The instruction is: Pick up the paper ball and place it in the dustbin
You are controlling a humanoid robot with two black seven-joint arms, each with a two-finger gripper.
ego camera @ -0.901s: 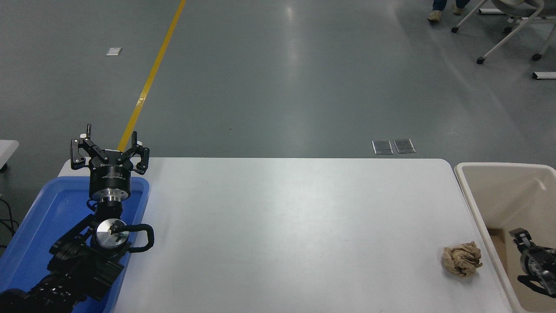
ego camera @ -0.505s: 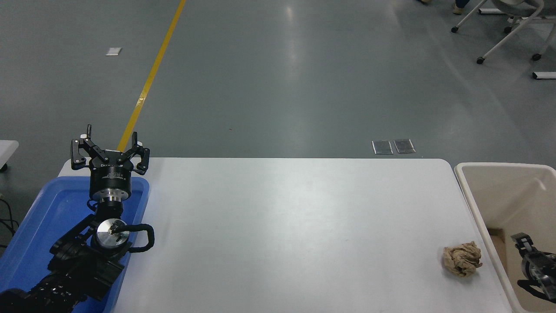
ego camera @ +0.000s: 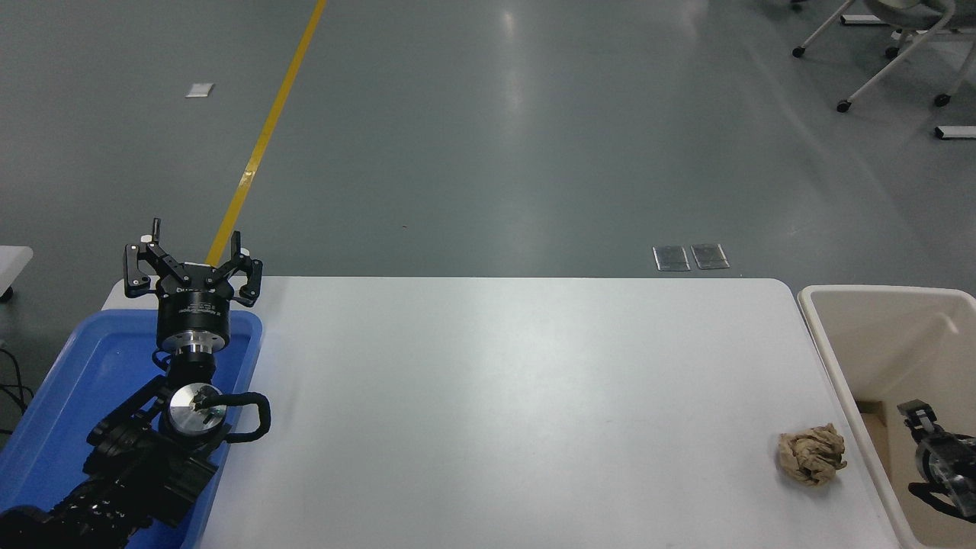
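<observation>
1. Tan paper ball (ego camera: 812,455) lies on the white surface (ego camera: 496,396), near right, just beside the dustbin (ego camera: 839,366).
2. Right gripper (ego camera: 919,418), state indiscernible, hangs over the dustbin, right of the ball.
3. Left gripper (ego camera: 192,259), spread open, sits parked far left; right arm is nearer.

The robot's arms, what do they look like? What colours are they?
Both are black. The left arm's tool has thin, spidery black fingers with small white bits below the tips, on a round black body with tiny white print and a shiny silver ring. A silver disc and a looping black cable sit lower. The right tool is mostly cut off.
</observation>
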